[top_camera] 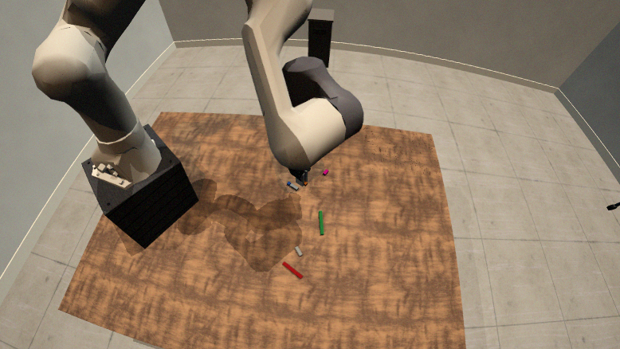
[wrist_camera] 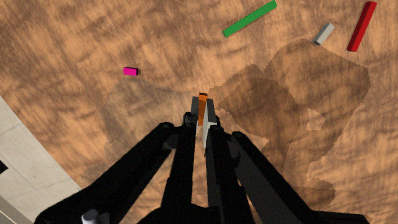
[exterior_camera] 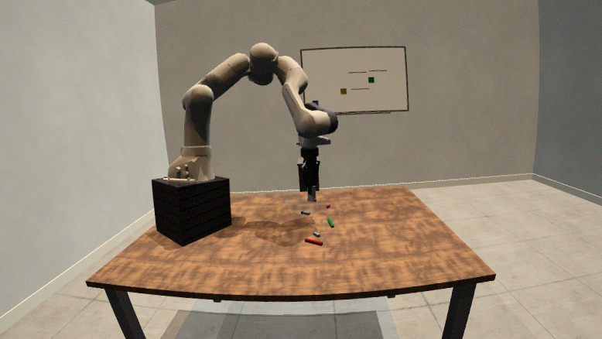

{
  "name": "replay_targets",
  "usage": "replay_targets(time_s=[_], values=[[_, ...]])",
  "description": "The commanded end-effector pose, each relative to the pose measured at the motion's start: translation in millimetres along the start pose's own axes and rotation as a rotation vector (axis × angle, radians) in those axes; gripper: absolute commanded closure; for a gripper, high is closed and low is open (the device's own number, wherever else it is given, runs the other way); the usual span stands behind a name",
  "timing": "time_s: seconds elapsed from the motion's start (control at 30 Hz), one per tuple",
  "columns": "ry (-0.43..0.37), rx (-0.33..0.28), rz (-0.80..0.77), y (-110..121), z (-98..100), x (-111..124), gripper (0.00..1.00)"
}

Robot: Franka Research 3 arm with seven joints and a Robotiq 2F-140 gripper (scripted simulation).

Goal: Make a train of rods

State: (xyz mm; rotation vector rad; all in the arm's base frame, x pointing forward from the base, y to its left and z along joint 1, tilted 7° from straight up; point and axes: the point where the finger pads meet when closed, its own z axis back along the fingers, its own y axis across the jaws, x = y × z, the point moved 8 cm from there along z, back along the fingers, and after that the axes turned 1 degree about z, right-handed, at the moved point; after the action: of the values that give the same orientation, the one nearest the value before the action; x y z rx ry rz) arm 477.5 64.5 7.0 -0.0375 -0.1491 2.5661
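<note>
My gripper [top_camera: 302, 178] is shut on an orange rod [wrist_camera: 202, 107], which it holds level a little above the table; it also shows in the exterior view [exterior_camera: 311, 196]. Just left of it a blue rod [top_camera: 288, 183] and a grey rod [top_camera: 295, 186] lie end to end. This pair does not show in the wrist view. The green rod [top_camera: 320, 222] lies flat nearer the front and also shows in the wrist view [wrist_camera: 249, 18]. A magenta rod [top_camera: 325, 172] lies to the right of the gripper.
A second grey rod [top_camera: 298, 251] and a red rod [top_camera: 292, 269] lie further front, beyond the green rod. The arm's black base block [top_camera: 140, 201] stands at the table's left.
</note>
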Motion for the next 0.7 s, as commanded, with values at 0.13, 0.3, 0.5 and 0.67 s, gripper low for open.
replay_targets(time_s=[0.13,0.3,0.5,0.67], values=[[0.014,-0.004,0.022,-0.6,-26.6,-4.6,0.97],[0.014,-0.004,0.022,-0.3,-45.3,-5.0,0.97],[0.014,-0.004,0.022,-0.2,-56.2,-5.2,0.97],[0.014,-0.004,0.022,-0.2,-57.2,-5.2,0.97]])
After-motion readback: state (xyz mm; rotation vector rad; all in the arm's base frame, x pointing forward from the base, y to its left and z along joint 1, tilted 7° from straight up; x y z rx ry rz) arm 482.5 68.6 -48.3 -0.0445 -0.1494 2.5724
